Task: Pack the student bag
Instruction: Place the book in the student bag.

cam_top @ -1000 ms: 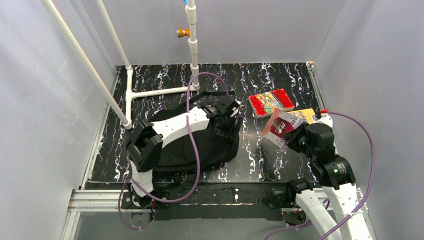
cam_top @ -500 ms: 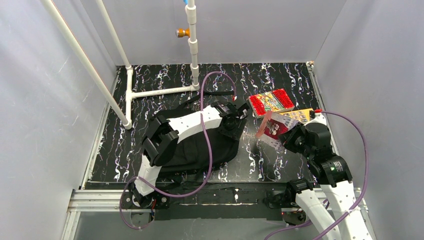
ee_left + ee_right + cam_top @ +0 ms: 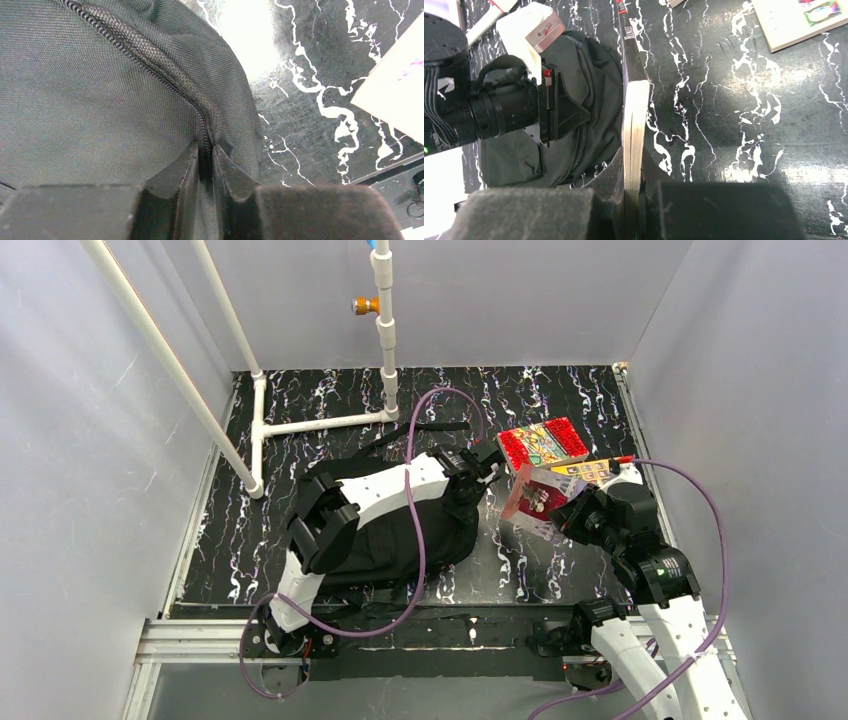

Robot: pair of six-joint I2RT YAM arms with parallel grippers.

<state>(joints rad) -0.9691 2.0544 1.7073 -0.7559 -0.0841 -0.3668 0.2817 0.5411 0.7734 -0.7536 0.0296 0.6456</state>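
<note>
On the marbled tabletop [image 3: 520, 575] lies the student bag [image 3: 450, 538], large, black, rounded woven fabric. At its right edge the left gripper [image 3: 205, 150] pinches the zipper seam [image 3: 165, 80]; just beyond, the right gripper [image 3: 633, 165] clamps a book [image 3: 635, 115].

Left hand [image 3: 205, 150] now pinches the student bag [image 3: 100, 90]; book [image 3: 535, 498] nearer.

**Covered and out of sight**

The left arm [image 3: 385, 490] covers part of the student bag [image 3: 450, 535]; its opening cannot be made out. Near the right edge of the surface [image 3: 330, 390], a yellow book [image 3: 598, 471] is partly hidden behind the raised book [image 3: 530, 495] and right arm [image 3: 650, 560].
</note>
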